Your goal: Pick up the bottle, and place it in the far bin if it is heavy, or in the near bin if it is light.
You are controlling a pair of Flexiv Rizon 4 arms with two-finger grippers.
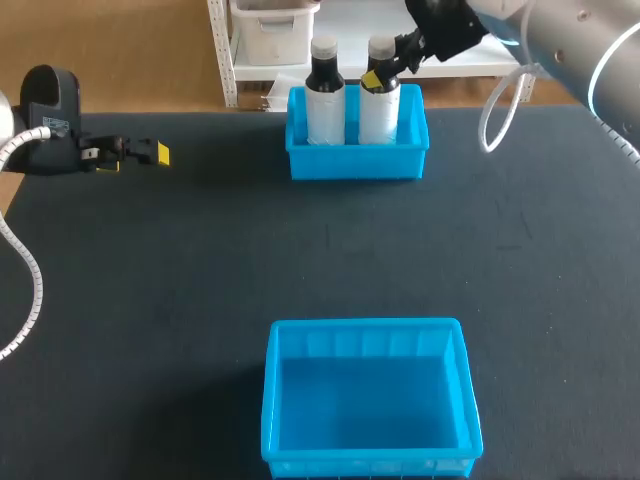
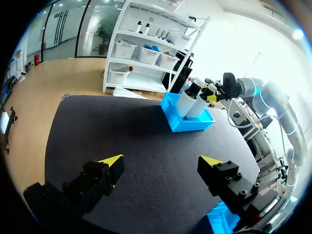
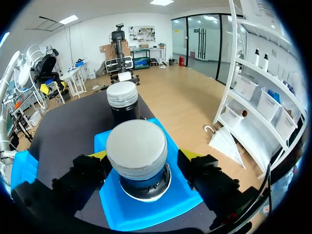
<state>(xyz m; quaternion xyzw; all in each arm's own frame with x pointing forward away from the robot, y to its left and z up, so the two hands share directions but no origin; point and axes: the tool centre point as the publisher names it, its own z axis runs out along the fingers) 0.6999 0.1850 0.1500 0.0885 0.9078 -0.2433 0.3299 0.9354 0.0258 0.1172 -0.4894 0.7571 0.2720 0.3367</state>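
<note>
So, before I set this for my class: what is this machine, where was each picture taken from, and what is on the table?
It is a robot with two arms, each ending in a yellow-tipped gripper. One picture looks down from a fixed camera above and behind it; the round ones come from cameras on each wrist. On the dark table stand two blue bins. The near bin is empty; the far bin holds a left bottle and a right bottle, both upright. The left gripper hangs open over the table, holding nothing. The right gripper sits around the right bottle's neck; it is opening, not gripping.
</note>
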